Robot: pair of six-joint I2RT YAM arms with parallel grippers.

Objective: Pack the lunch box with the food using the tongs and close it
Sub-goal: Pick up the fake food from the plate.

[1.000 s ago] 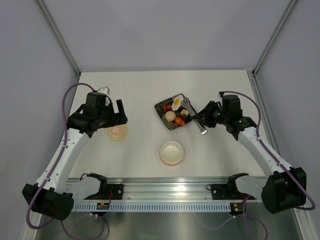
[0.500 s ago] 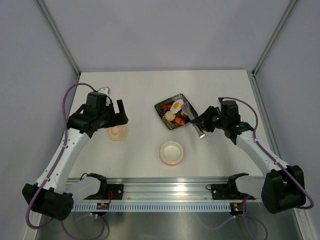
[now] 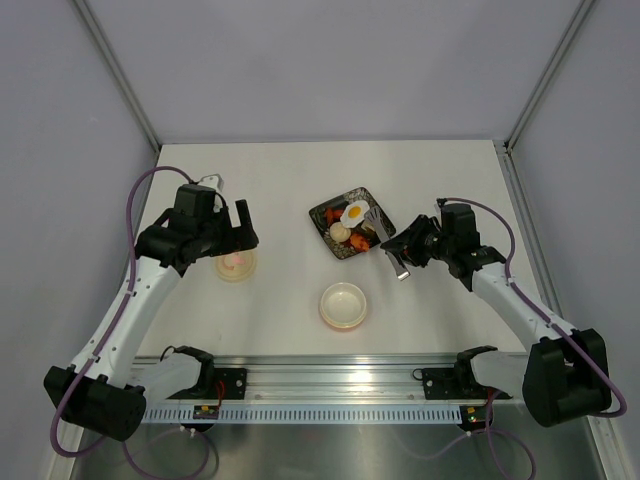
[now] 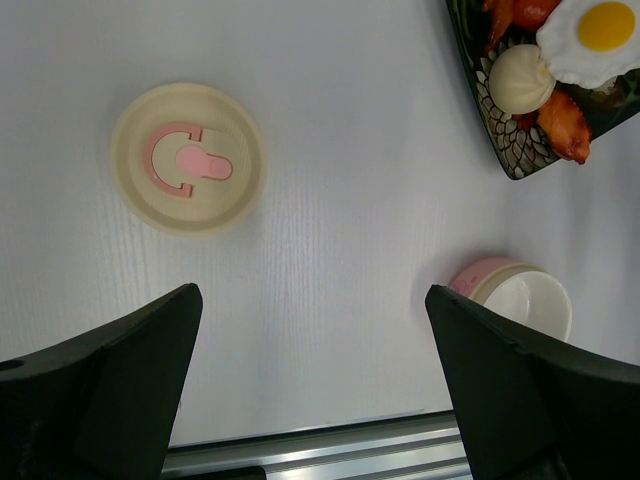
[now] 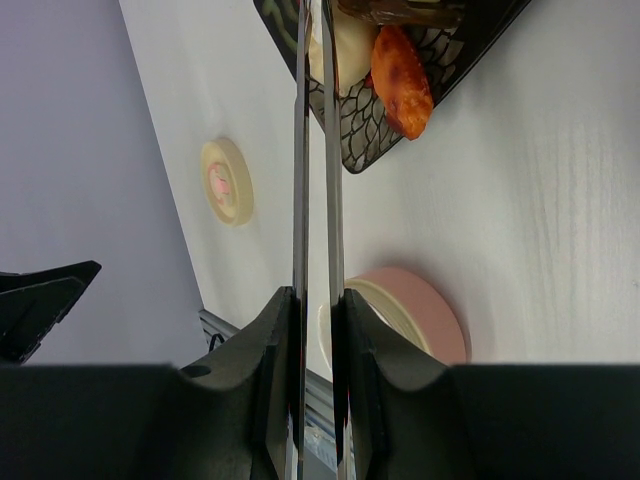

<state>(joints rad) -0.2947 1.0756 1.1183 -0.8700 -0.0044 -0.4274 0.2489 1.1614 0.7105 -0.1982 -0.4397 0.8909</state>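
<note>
Overhead and wrist views of the table [image 3: 280, 180]. The right tool [image 5: 318, 340] pinches the tongs [image 5: 300, 150] around the middle of their arms. Its two fingers [image 5: 272, 350] press on the outer faces of the two metal arms. The arms run almost parallel with only a narrow slit between them. From above, we see the tongs slanting from the right tool up and to the left, with their far ends over the right part of the black tray [image 3: 327, 208]. We cannot tell whether the tips touch any food.

The tray holds the food:
- The fried egg [image 4: 590, 35] lies at the far side.
- The pale ball [image 4: 520, 82] sits just beside the egg.
- The orange piece [image 4: 565, 125] lies against the near rim.
- The red sausage [image 4: 515, 12] is at the left, partly cut off by the frame edge.

The tub [image 3: 343, 305] of the lunch box stands upright on the table, nearer the arm bases than the tray and apart from it. Its cream-white rim faces up.

The lid [image 4: 187, 158] lies flat, pink mark up, well to the left of the tub.

The left tool [image 4: 312, 330] hangs above the table with its fingers [image 4: 120, 380] spread wide and gripping nothing. In its wrist view the lid shows beyond the left finger. In the same view the tub is just beside the right finger.
</note>
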